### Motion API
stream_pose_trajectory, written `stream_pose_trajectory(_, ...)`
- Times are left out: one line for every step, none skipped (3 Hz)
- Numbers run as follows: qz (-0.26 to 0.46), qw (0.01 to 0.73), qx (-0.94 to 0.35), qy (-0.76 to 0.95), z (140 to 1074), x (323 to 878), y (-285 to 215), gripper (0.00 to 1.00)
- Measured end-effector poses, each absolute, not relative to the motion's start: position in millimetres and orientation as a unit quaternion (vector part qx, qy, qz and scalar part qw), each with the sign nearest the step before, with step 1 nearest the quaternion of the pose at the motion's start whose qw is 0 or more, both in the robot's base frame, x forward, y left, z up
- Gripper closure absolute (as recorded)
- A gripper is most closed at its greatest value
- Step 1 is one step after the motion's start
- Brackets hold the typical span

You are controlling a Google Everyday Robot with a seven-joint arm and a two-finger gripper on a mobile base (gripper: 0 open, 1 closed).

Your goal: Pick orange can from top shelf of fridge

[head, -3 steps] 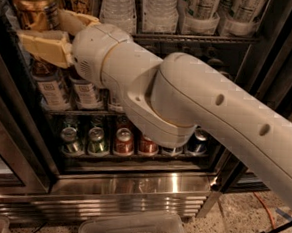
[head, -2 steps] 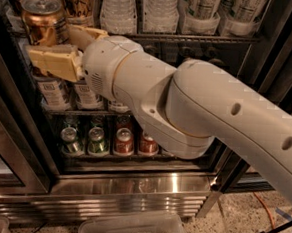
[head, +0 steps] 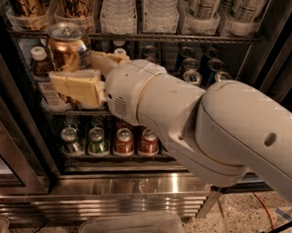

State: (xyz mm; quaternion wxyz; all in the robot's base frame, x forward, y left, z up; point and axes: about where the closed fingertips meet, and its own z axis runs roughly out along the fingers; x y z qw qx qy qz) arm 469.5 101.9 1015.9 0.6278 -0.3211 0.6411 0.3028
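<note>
As the gripper (head: 82,68) hangs upper-left, it clasps the orange can (head: 66,46).

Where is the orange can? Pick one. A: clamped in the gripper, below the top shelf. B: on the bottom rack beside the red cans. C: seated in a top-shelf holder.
A: the gripper is shut on the orange can, holding it just under the top shelf.

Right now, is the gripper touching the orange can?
Touching: in the camera view the gripper, at upper left, clamps the orange can, a finger against each side.
</note>
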Motion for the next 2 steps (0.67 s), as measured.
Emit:
stream_pose_trajectory(0.301,0.611,-0.315,0.661,1002.5,452.6,81.3,1.0)
stream_pose_trajectory(0.301,0.611,-0.315,0.661,1002.5,452.6,81.3,1.0)
